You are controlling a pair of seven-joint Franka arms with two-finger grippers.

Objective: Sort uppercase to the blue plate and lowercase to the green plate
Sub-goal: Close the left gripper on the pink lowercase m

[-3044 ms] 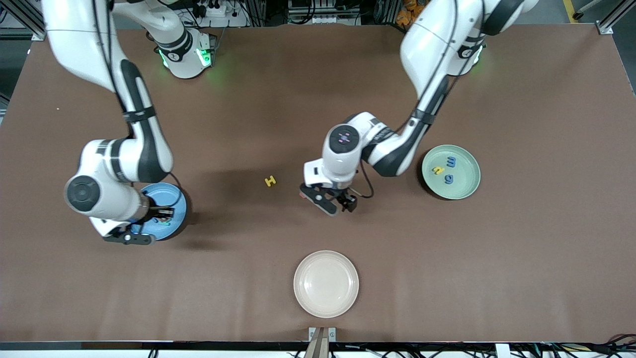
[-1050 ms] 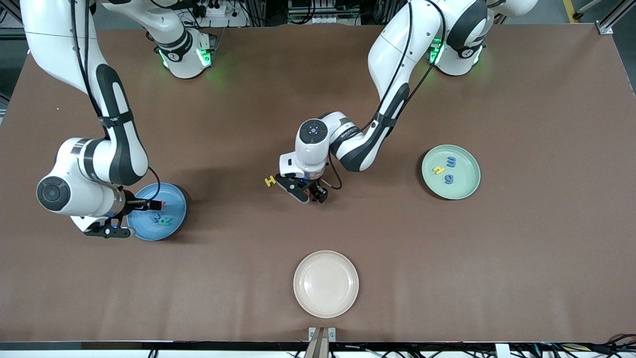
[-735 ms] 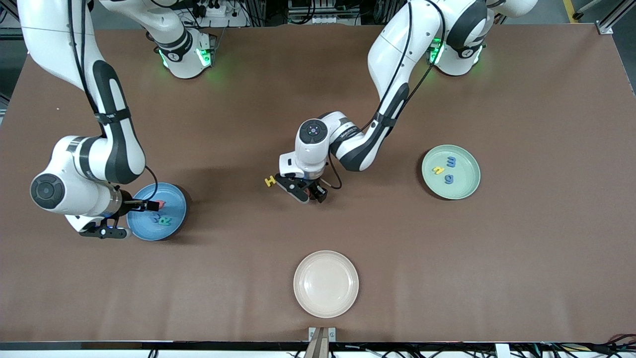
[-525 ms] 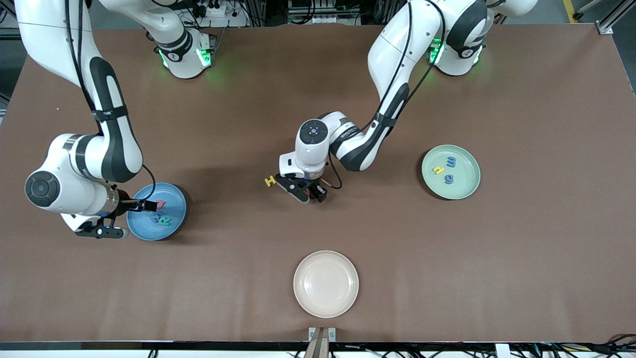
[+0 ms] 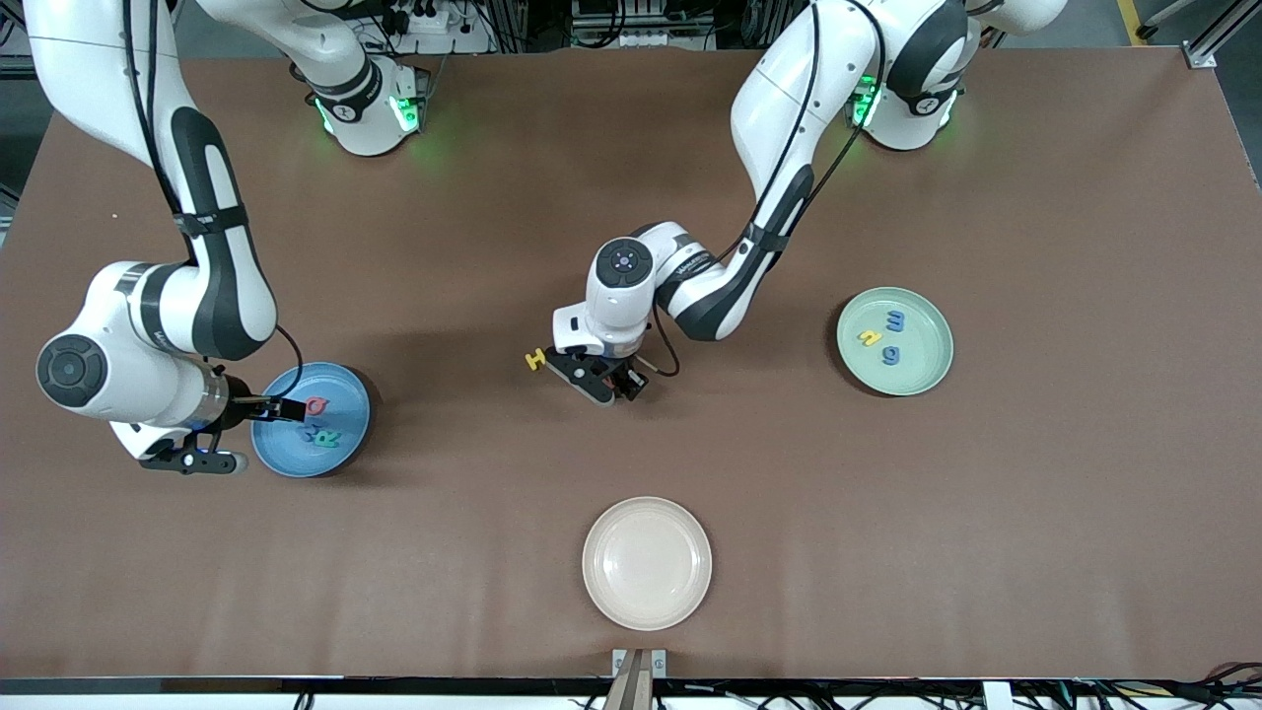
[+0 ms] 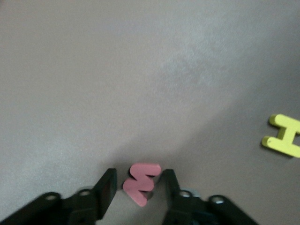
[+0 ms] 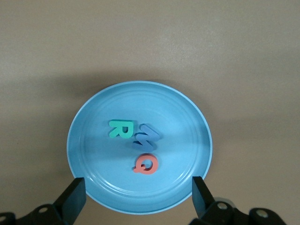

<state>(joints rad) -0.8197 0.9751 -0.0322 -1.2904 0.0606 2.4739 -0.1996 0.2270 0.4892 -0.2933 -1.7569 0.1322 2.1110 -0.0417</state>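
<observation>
left pincer (image 6: 138,187) gripping red w (image 6: 142,182), yellow H (image 6: 284,136) near

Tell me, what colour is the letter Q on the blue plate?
Red; the Q on the blue plate shows best in the right wrist view.

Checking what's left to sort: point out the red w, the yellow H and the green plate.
red w (image 6: 141,182): left wrist view, its middle strokes.
yellow H (image 5: 535,359): front view, its crossbar.
green plate (image 5: 927,367): front view, bare floor near the rim.

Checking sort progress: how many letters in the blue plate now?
3 in the blue plate: green R, blue M beside it, red Q nearest the open right hand. None looks hidden.
</observation>
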